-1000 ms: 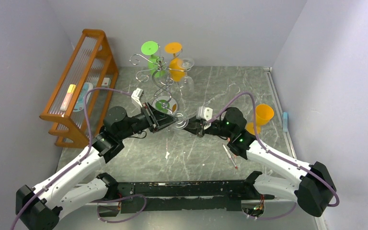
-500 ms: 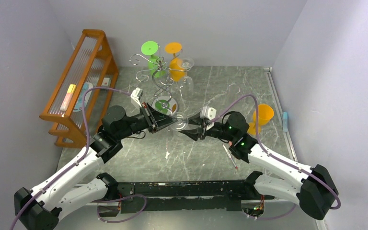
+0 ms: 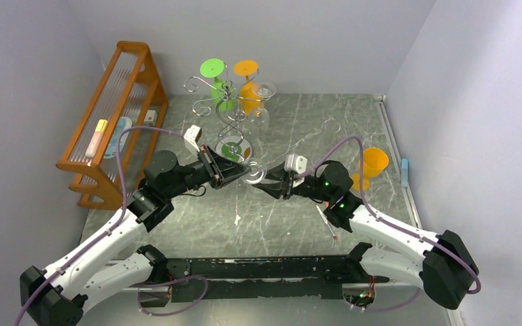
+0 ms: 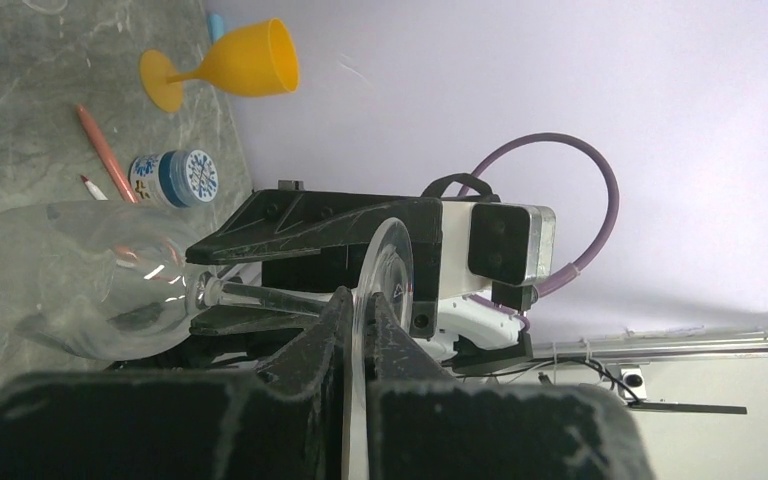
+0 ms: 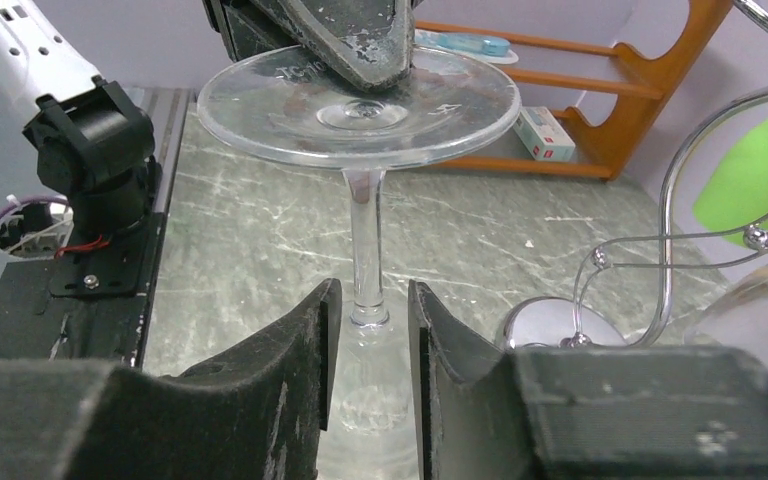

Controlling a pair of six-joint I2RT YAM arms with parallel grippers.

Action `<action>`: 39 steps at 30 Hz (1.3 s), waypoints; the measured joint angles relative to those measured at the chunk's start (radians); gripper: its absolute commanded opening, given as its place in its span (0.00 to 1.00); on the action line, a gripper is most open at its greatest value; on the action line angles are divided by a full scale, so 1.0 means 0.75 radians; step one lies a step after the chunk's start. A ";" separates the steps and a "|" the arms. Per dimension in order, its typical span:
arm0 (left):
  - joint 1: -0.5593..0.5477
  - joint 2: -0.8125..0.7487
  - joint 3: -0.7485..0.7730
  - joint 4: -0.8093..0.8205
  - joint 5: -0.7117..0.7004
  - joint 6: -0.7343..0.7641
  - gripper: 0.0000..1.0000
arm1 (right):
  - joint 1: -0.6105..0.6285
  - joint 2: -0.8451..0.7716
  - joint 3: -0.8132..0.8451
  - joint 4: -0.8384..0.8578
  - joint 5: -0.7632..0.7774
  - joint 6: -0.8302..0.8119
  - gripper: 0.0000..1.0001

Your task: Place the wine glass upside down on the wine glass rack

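Note:
A clear wine glass (image 3: pixel 253 170) is held above the table in the middle. My left gripper (image 3: pixel 241 171) is shut on the rim of its round foot (image 4: pixel 385 265), which also shows in the right wrist view (image 5: pixel 360 100). My right gripper (image 3: pixel 266 188) is open. Its fingers (image 5: pixel 325 345) stand on either side of the stem (image 5: pixel 365 240), where it meets the bowl, with gaps showing. The silver wire rack (image 3: pixel 228 112) stands behind on its mirrored base (image 3: pixel 234 149). Green, orange and clear glasses hang from it.
An orange wooden slatted rack (image 3: pixel 112 115) stands at the left wall. An orange glass (image 3: pixel 370 166) stands at the right. A pencil (image 3: pixel 326 221) and a small blue-and-white pot (image 4: pixel 175 178) lie near my right arm. The rack's wire arm (image 5: pixel 680 230) is close behind my grippers.
My right gripper has opened, and its fingers now straddle the stem. My left gripper has closed on the foot and barely moved.

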 measured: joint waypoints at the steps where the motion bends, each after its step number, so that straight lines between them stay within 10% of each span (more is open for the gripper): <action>1: 0.000 0.001 0.000 -0.001 -0.003 0.000 0.05 | 0.000 0.009 0.002 0.005 -0.002 -0.003 0.29; 6: 0.002 0.001 0.000 -0.006 -0.017 0.001 0.05 | 0.001 0.025 0.002 0.039 -0.009 -0.022 0.00; 9: 0.002 0.000 0.000 -0.006 -0.023 0.013 0.10 | 0.001 0.025 0.002 0.061 0.008 -0.023 0.00; 18: 0.001 -0.071 0.099 -0.154 -0.124 0.213 0.70 | 0.006 0.005 -0.050 0.132 0.187 0.053 0.00; 39: 0.001 -0.230 0.341 -0.696 -0.771 0.974 0.97 | 0.001 0.297 0.357 0.088 0.766 0.297 0.00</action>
